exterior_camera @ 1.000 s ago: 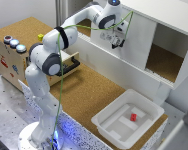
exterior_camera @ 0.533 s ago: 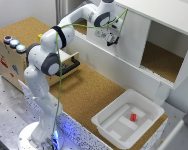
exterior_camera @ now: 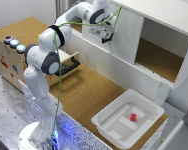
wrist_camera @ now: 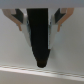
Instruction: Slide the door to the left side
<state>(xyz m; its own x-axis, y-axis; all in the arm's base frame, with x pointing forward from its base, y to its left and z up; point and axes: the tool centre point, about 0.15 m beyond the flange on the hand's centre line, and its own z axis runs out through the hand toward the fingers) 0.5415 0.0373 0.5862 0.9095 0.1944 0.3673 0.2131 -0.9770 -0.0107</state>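
Note:
The door [exterior_camera: 126,31] is a plain white panel on the front of the white cabinet [exterior_camera: 159,11], covering the part toward the exterior view's left. My gripper [exterior_camera: 107,36] holds a handle on the door's face. In the wrist view a black handle [wrist_camera: 40,37] sits between my fingers [wrist_camera: 19,20], and the gripper [wrist_camera: 40,22] looks shut on it. Behind the handle is the white door surface [wrist_camera: 45,76]. The cabinet's open compartment [exterior_camera: 164,57] shows a cork floor at the exterior view's right.
A shallow white tray [exterior_camera: 106,122] holding a small red block [exterior_camera: 133,117] lies on the cork table in front of the cabinet. At the exterior view's left stands a wooden box [exterior_camera: 6,62] with coloured buttons, and a drawer [exterior_camera: 69,65] pulled out.
My gripper has moved toward the exterior view's left, and the door's right edge has moved with it, widening the open compartment.

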